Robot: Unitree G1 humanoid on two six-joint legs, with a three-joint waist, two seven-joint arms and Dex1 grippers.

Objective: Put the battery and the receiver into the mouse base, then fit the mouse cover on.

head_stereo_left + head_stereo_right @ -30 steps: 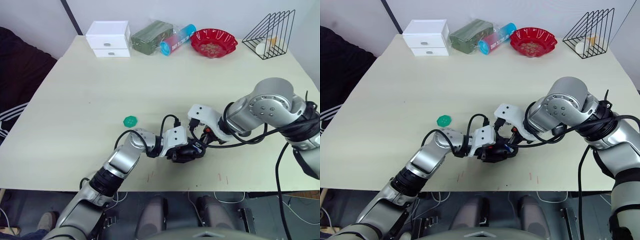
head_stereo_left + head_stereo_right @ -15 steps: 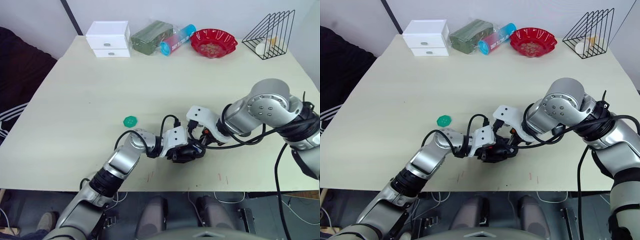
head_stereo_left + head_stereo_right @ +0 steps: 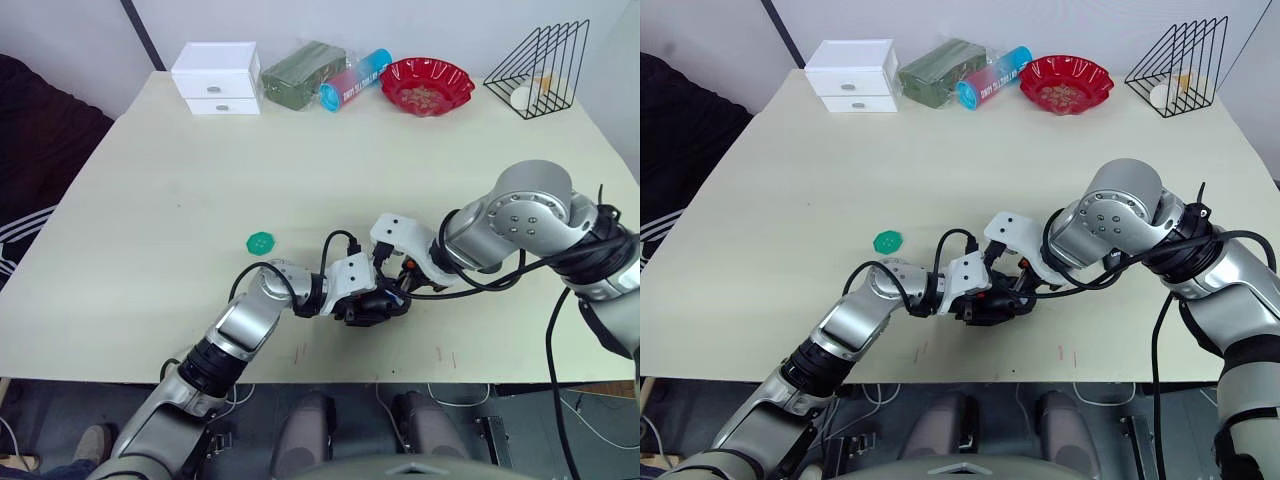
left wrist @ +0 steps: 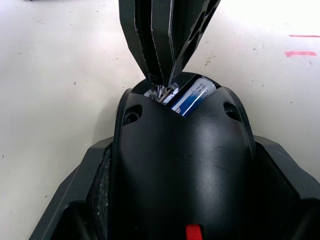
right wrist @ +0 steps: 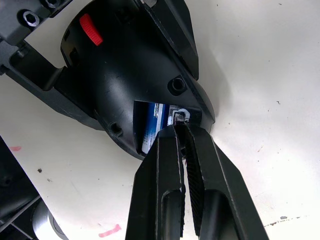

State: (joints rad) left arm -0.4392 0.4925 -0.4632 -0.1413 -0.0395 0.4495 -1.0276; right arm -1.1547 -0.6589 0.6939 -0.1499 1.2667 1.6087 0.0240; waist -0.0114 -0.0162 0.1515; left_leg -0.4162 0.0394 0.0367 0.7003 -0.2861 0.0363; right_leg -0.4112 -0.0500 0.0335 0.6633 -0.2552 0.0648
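While the white drawer box [image 3: 216,77] sat at the far left corner of the table [image 3: 150,220], a green packet [image 3: 303,73] and a blue and pink tube [image 3: 355,78] lay beside it; the tube carried white lettering too small to read. Nearer, a green disc [image 3: 261,241] lay alone. At the near edge, the left gripper [image 3: 372,305] held the mouse base [image 4: 180,165] between its two fingers, one on each side of the body, with a red patch showing low on the shell. A battery [image 4: 192,94] with a blue and white label lay in the open bay; its print could not be read. The right gripper [image 5: 180,127] came in from the right, fingers pressed together and pinching the small silver receiver [image 5: 178,116] at the bay's edge, just beside the battery. Farther right along the far edge stood a red bowl [image 3: 427,85] and a black wire rack [image 3: 540,70].
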